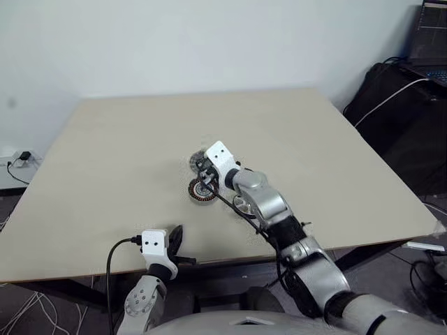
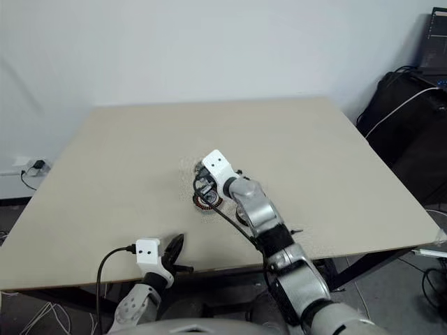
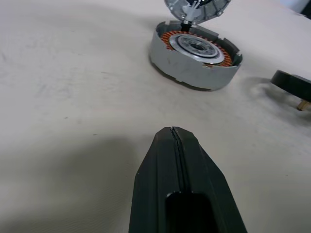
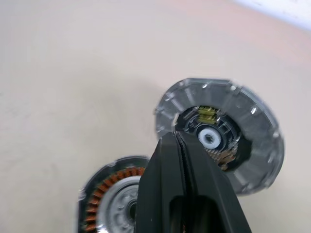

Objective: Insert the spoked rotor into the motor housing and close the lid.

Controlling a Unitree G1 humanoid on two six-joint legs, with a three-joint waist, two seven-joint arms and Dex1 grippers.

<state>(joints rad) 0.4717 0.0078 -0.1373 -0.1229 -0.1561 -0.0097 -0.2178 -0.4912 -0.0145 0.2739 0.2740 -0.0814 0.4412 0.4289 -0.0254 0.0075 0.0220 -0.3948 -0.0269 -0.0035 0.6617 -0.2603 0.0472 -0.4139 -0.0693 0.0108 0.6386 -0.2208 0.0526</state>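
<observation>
The right gripper (image 4: 177, 138) is shut tight, w/ its two black fingers in front of the lid (image 4: 252, 141). The lid is up off the table, tipped so its inside face shows (a pale hub in a dark middle w/ a bit of yellow). It hangs just above and behind the motor housing (image 3: 194, 56), not on it.

The motor housing sits flat on the table (image 1: 105, 160), near the middle. It is a round grey cup w/ a ring of copper-brown coils around a pale centre. No rotor can be seen inside it.

The spoked rotor (image 3: 291, 83) lies on the table beside the housing, a little apart from it, on the robot's right. Only its dark rim shows well.

The left gripper (image 3: 174, 133) is shut too, w/ nothing in it. It is low at the near edge of the table, well apart from the parts, pointing toward the housing.
</observation>
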